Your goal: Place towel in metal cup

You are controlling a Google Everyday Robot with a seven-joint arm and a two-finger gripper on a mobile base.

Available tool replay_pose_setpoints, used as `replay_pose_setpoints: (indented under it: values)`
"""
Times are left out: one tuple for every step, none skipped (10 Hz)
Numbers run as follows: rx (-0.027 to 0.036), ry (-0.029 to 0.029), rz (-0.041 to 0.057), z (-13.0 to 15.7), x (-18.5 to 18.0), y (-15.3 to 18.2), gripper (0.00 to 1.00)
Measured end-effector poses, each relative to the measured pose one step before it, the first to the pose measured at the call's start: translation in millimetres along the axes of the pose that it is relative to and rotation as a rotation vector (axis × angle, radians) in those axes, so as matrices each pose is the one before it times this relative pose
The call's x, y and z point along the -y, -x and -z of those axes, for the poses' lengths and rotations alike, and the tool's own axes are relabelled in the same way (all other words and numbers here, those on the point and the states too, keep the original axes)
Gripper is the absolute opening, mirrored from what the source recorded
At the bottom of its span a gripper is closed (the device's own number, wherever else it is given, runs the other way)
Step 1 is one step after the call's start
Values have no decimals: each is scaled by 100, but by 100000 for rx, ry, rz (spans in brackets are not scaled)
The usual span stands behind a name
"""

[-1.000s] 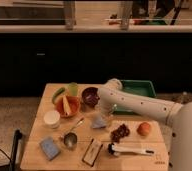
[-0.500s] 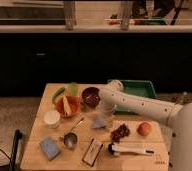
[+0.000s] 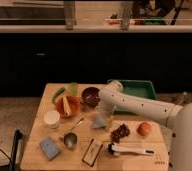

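Honestly, the towel isn't in the cup yet

So the gripper (image 3: 104, 118) is down low in the middle of the table (image 3: 154, 156), right on top of the pale crumpled towel (image 3: 96, 123). Can't tell whether it's open or clamped, or whether it actually has hold of the cloth; the arm end and the towel just blur together there. The towel looks like it's sitting on the table, not lifted.

The metal cup (image 3: 70, 140) is off toward the front left, a bit apart from the towel, and nothing is in it as far as I can see. A white tub (image 3: 52, 119) and a blue sponge (image 3: 50, 148) are near it, so not loads of room.

My read: early days. At best we're at the grab stage. What's left is getting a sure hold, lifting, carrying it over to the cup and stuffing it in.
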Motion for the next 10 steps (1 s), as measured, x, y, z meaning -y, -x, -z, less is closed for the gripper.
replay_pose_setpoints:
  values:
    - [376,23,231,-139,18,127,80]
    - [642,51,252,-234,17,140,80]
    - [335,151,29,-198,-9,13,80]
    - [317,243,-114,-247,-52,-17,80]
    - [191,247,-288,-220,-58,-65,80]
    - [143,455,-268,-359,-54,-78,80]
    - [32,340,-73,-235,-28,-14,80]
    - [-230,802,-403,-314,-131,-15,75]
    - [-259,469,-406,-182,-107,-66,66]
    - [-232,991,-296,15,-216,-27,56]
